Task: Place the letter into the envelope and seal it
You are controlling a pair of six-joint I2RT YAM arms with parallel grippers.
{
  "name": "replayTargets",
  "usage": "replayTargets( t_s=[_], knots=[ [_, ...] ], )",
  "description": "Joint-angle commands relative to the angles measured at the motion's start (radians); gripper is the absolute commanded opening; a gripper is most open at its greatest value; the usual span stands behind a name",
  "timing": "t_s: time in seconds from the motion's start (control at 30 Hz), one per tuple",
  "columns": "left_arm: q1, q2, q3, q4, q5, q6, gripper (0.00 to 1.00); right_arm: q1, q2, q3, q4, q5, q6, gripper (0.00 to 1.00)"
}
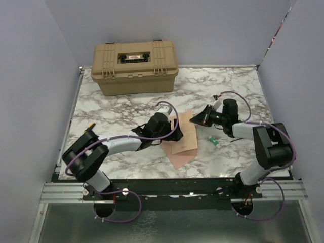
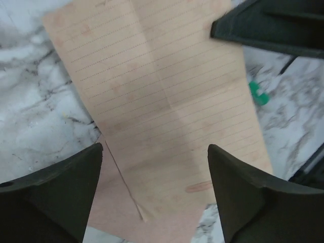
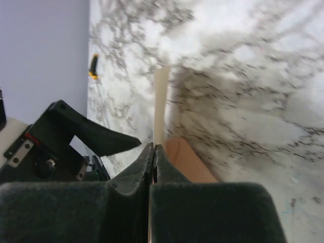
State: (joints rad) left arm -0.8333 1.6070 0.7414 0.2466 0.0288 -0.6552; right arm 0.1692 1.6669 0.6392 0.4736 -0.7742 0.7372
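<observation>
So the letter (image 2: pixel 162 101) is held up above the counter (image 2: pixel 30 116), right under the left pincer (image 2: pixel 154 152). It overlaps the envelope (image 2: pixel 114 212), whose pinkish corner pokes out from under it, close to the left pincer's fingers. My guess is the sheet is held over it because it has to be lined up with the envelope's opening before it can slide in. It isn't inside yet, and nothing is sealed.

The right pincer (image 3: pixel 153 149) is pressed tight together, with the letter's edge on the side away from the left pincer caught in it. In its own camera the paper shows edge-on, sticking straight up out of the fingertips. Looks like it holds that side up so the sheet can be steered.

The left pincer is spread wide over the sheet and holds nothing. I can't tell if its tips touch the paper. It's probably just let go of the letter. A small green bit (image 2: pixel 258 93) sits on the counter just past the letter, on the right pincer's side.
</observation>
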Motion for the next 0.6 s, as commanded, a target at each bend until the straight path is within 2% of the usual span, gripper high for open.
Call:
replayTargets(
  t_s=[0.0, 0.3, 0.43, 0.57],
  knots=[
    [0.001, -0.202, 0.089, -0.103, -0.13, 0.075, 0.96, 0.005, -0.171, 0.009, 0.019, 0.05, 0.003, 0.0],
    [0.07, -0.375, 0.227, -0.214, -0.098, 0.193, 0.99, 0.006, -0.491, 0.125, -0.154, 0.188, -0.029, 0.0],
    [0.088, -0.373, 0.311, -0.245, -0.068, 0.208, 0.99, 0.006, -0.603, 0.166, -0.182, 0.238, 0.023, 0.0],
    [0.108, -0.35, 0.382, -0.268, 0.033, 0.181, 0.99, 0.005, -0.682, 0.188, -0.139, 0.249, 0.078, 0.0]
  ],
)
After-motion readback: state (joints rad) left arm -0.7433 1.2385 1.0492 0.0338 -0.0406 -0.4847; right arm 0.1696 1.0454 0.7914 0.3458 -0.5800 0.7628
